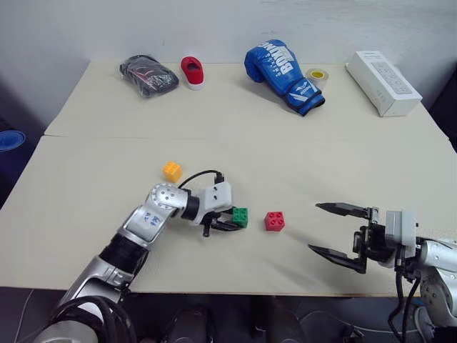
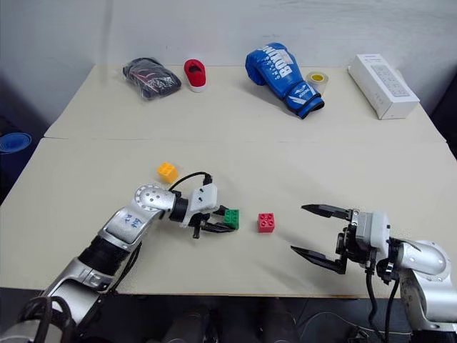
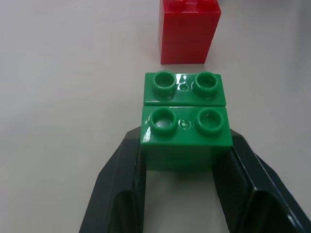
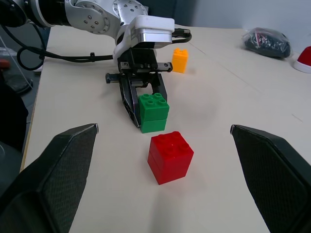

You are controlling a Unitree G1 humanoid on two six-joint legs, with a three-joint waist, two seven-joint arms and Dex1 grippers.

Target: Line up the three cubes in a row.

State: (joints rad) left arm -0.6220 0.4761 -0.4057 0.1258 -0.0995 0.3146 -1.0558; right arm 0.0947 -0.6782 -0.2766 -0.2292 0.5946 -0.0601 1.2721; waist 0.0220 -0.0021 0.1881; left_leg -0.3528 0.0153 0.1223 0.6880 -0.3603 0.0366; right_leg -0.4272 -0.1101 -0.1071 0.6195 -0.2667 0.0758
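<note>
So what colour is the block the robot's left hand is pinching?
Green. It shows best in the left wrist view, gripped by the left hand.

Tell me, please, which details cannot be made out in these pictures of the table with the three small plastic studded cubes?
- Green plastic studded cube: in the left wrist view its lower sides are covered by the left gripper's black fingers.
- Red plastic studded cube: its top is cut off by the edge of the left wrist view.
- Orange-yellow plastic studded cube: too small in the head views to count its studs.
- Right gripper: the rear parts of its fingers are cut off in the right wrist view.
</note>
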